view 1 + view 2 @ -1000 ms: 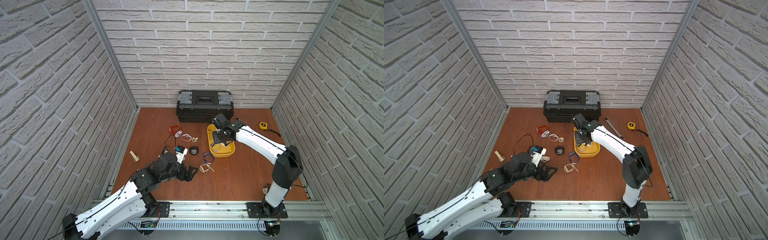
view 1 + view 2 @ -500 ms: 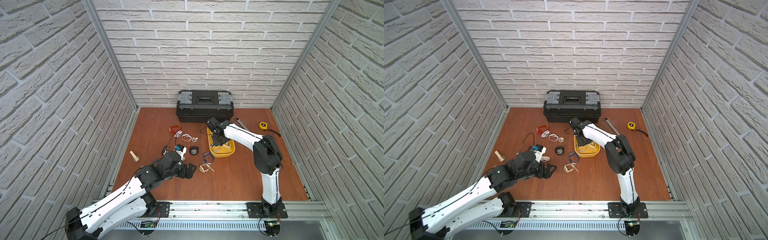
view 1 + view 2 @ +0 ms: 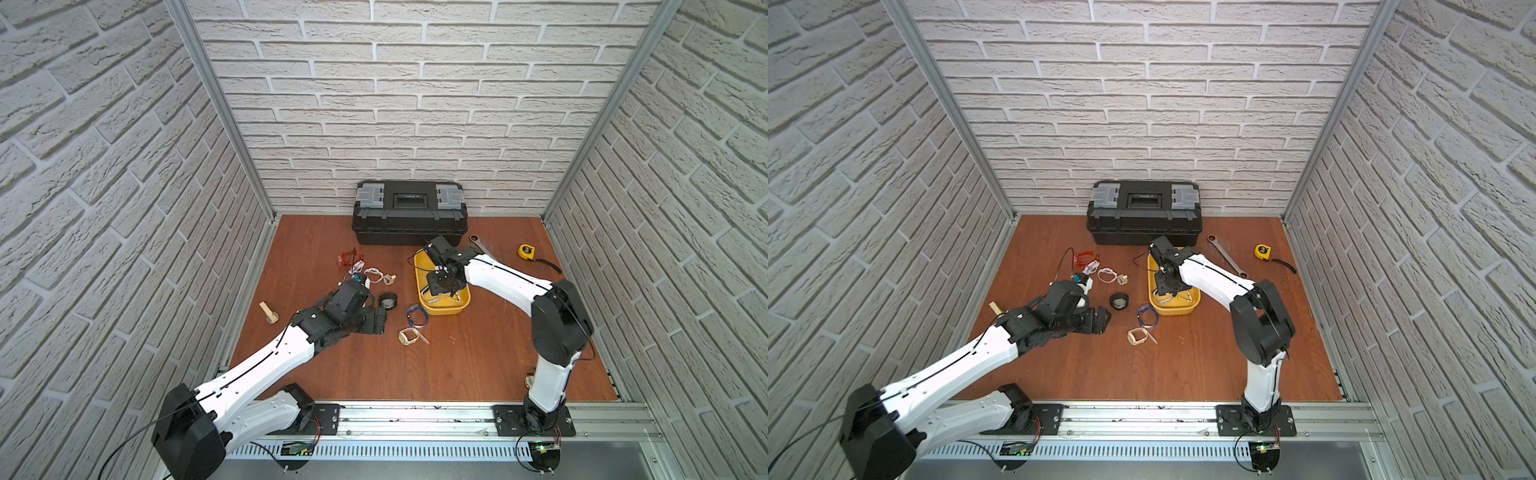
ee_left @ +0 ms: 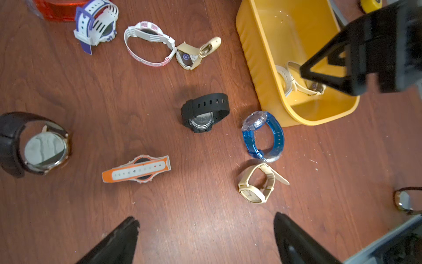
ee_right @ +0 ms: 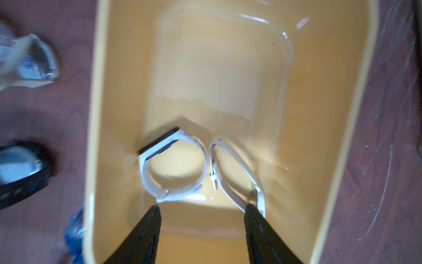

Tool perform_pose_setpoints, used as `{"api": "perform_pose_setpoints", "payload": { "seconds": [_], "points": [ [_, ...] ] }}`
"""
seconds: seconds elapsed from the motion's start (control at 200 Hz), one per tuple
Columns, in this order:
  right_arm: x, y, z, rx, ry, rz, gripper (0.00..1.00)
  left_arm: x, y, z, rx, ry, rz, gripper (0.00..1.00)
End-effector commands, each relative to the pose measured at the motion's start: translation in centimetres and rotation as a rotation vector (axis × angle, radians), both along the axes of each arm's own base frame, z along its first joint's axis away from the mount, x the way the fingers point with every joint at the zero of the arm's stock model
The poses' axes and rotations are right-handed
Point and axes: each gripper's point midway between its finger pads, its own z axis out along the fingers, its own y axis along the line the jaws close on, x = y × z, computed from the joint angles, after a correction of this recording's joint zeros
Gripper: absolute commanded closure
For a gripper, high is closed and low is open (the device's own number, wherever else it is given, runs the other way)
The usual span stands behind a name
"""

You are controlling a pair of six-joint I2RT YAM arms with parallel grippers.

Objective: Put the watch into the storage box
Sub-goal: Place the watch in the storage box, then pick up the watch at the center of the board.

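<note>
Top views, storage box: storage box (image 3: 446, 311) (image 3: 1177, 311) stands on the wooden table (image 3: 415, 365), just in front of the black toolbox (image 3: 409, 214); the right arm hides much of its inside.
Top views, right gripper: right gripper (image 3: 441, 287) reaches down into the storage box; how its jaws stand is hard to make out here.
Top views, left gripper: left gripper (image 3: 379, 321) is low over the table near a black watch (image 3: 387, 300), spread and empty.
Top views, writing: marks on the toolbox lid and the yellow tape measure (image 3: 525, 250) are too small to read.
Left wrist, left gripper: only two fingertips show, wide apart, nothing between them.
Left wrist, loose watches: blue watch (image 4: 262, 134) lies just beside the box corner. Beige watch (image 4: 255, 185) dial marks are unreadable. Orange watch (image 4: 137, 171) hides its face. Dark leather watch (image 4: 34, 144) is cut by the frame.
Right wrist, right gripper: jaws parted, gripping nothing.
Right wrist, watches: white watch (image 5: 173, 166) and cream watch (image 5: 237, 173) lie on their sides on the box floor, just beside each other. One fingertip (image 5: 253, 217) hides the cream watch's case.
Right wrist, surroundings: everything outside the box is blurred.
</note>
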Motion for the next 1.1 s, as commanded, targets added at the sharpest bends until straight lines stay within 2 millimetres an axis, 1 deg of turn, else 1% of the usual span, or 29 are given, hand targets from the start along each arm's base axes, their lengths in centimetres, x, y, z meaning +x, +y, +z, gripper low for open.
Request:
{"api": "perform_pose_setpoints", "payload": {
  "seconds": [0.0, 0.08, 0.11, 0.155, 0.18, 0.195, 0.23, 0.355, 0.44, 0.51, 0.62, 0.71, 0.805, 0.925, 0.99, 1.095],
  "points": [
    [-0.9, 0.8, 5.0, 0.147, -0.118, 0.018, 0.36, 2.2, -0.2, 0.3, 0.087, -0.071, -0.034, 0.06],
    [-2.8, 0.6, 7.0, 0.219, -0.157, 0.045, 0.32, 2.9, -0.6, -0.6, 0.130, -0.066, -0.059, 0.10],
    [-3.7, 0.7, 7.6, 0.252, -0.169, 0.061, 0.21, 3.1, -0.7, -0.9, 0.154, -0.068, -0.064, 0.11],
    [-5.1, 0.8, 8.3, 0.306, -0.186, 0.088, 0.16, 3.6, -0.5, -1.4, 0.194, -0.071, -0.062, 0.12],
    [-5.8, 0.8, 8.6, 0.337, -0.194, 0.103, 0.08, 3.8, -0.4, -1.7, 0.215, -0.071, -0.060, 0.13],
    [-6.3, 0.9, 8.9, 0.360, -0.202, 0.113, 0.05, 4.0, -0.4, -1.8, 0.224, -0.074, -0.060, 0.13],
    [-7.4, 1.0, 9.0, 0.402, -0.209, 0.129, 0.00, 4.3, -0.6, -2.1, 0.243, -0.076, -0.063, 0.13],
    [-11.2, 1.4, 9.3, 0.561, -0.235, 0.190, 0.00, 5.5, -1.3, -2.9, 0.307, -0.103, -0.083, 0.14],
    [-13.4, 1.7, 8.8, 0.651, -0.245, 0.220, 0.00, 6.2, -2.3, -3.3, 0.325, -0.126, -0.109, 0.15],
    [-15.1, 1.7, 8.3, 0.700, -0.232, 0.242, 0.00, 6.8, -2.7, -3.8, 0.357, -0.134, -0.123, 0.18],
    [-17.2, 1.5, 7.8, 0.731, -0.217, 0.267, 0.00, 7.6, -2.9, -5.0, 0.409, -0.132, -0.138, 0.27],
    [-18.1, 0.9, 7.6, 0.734, -0.223, 0.261, 0.00, 8.5, -2.7, -5.6, 0.465, -0.140, -0.133, 0.37],
    [-18.5, 0.4, 7.6, 0.728, -0.234, 0.257, 0.00, 9.2, -2.8, -6.0, 0.493, -0.159, -0.131, 0.43],
    [-18.6, 0.3, 7.4, 0.723, -0.235, 0.260, 0.00, 10.0, -3.5, -6.7, 0.515, -0.165, -0.157, 0.55],
    [-18.5, 0.4, 7.2, 0.724, -0.229, 0.260, 0.00, 10.3, -3.7, -7.2, 0.536, -0.162, -0.171, 0.60],
    [-18.3, 0.7, 7.2, 0.728, -0.228, 0.268, 0.00, 10.7, -3.7, -7.8, 0.551, -0.146, -0.178, 0.74]
  ]
}}
